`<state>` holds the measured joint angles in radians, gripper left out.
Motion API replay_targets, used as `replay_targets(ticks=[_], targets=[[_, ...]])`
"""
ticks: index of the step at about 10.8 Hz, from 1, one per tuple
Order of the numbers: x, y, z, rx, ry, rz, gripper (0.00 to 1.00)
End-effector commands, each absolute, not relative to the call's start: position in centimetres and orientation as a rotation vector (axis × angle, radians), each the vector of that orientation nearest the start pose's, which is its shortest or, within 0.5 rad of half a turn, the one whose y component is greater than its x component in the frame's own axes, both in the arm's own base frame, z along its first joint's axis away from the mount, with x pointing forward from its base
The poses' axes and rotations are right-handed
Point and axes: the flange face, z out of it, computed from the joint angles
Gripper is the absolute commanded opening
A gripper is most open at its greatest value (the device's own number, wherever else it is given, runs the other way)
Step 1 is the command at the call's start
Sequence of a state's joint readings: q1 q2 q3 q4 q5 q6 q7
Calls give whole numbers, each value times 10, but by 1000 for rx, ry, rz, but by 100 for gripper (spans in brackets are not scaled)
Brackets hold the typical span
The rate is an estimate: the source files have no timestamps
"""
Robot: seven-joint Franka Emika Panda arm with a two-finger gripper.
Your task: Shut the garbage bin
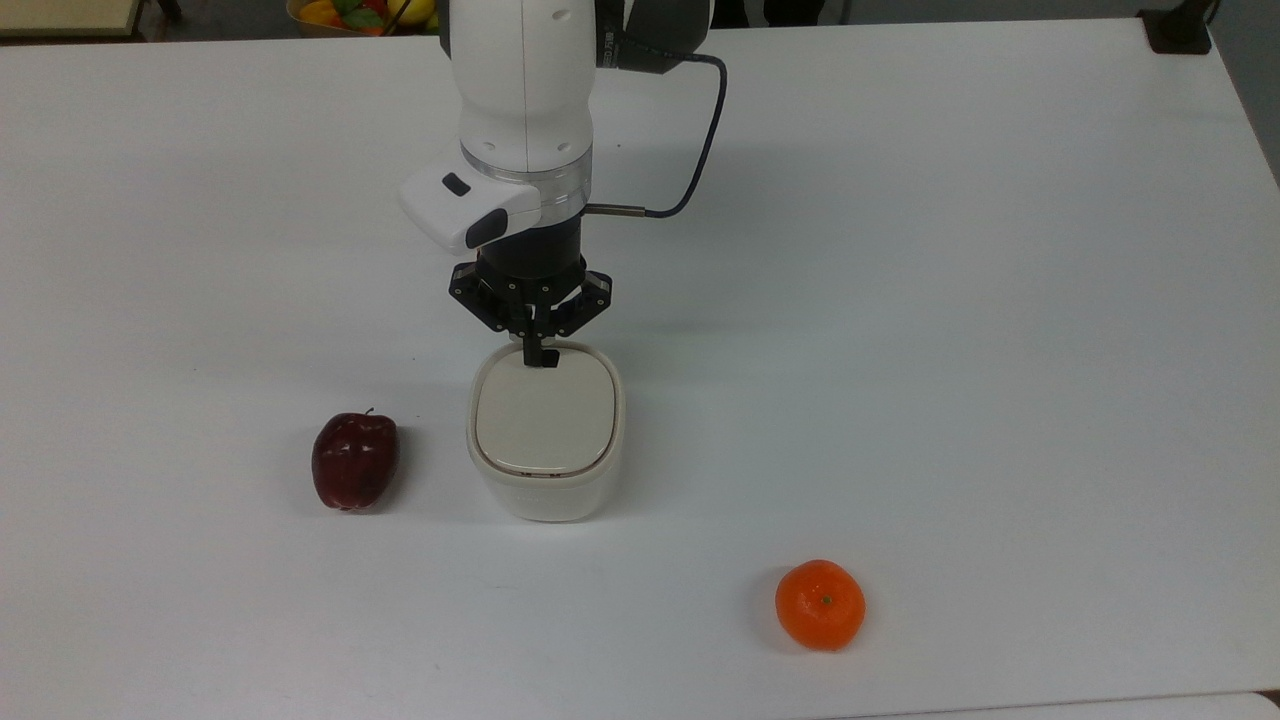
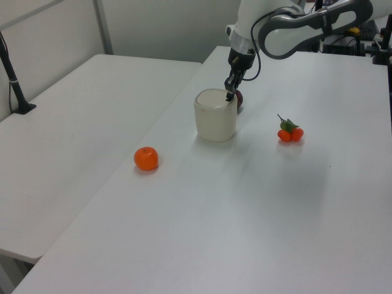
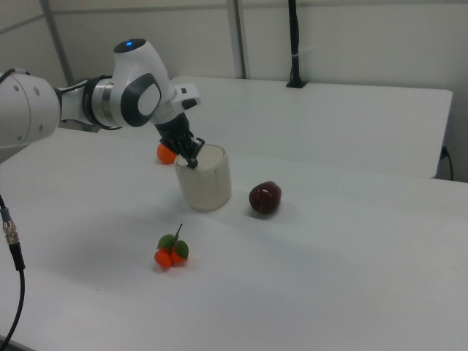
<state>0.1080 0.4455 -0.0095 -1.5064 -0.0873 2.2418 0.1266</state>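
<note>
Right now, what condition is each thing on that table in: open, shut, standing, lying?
garbage bin: upright on the table, lid down flat and seated in the rim.
gripper: jaws shut, tips on the lid's far edge in the top view.
apple: resting loose, apart from the bin.
orange: resting loose, by itself.
small orange fruits with leaves: lying on the table, untouched.

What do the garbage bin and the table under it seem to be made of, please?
The garbage bin looks like smooth moulded plastic: cream-white, with rounded corners, a soft sheen and a flat beige lid. The table looks like a white laminate or coated board: matte, uniform and seamless, though its core cannot be told from here.
</note>
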Motion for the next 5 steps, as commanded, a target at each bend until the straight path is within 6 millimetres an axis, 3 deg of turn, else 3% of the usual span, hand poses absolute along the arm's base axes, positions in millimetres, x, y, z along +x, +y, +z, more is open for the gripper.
replay_targets(ticks=[1, 3, 5], targets=[[708, 74, 422, -3163, -61, -421, 0], [709, 74, 428, -3158, -49, -437, 0], [703, 74, 461, -3142, -30, -491, 0]])
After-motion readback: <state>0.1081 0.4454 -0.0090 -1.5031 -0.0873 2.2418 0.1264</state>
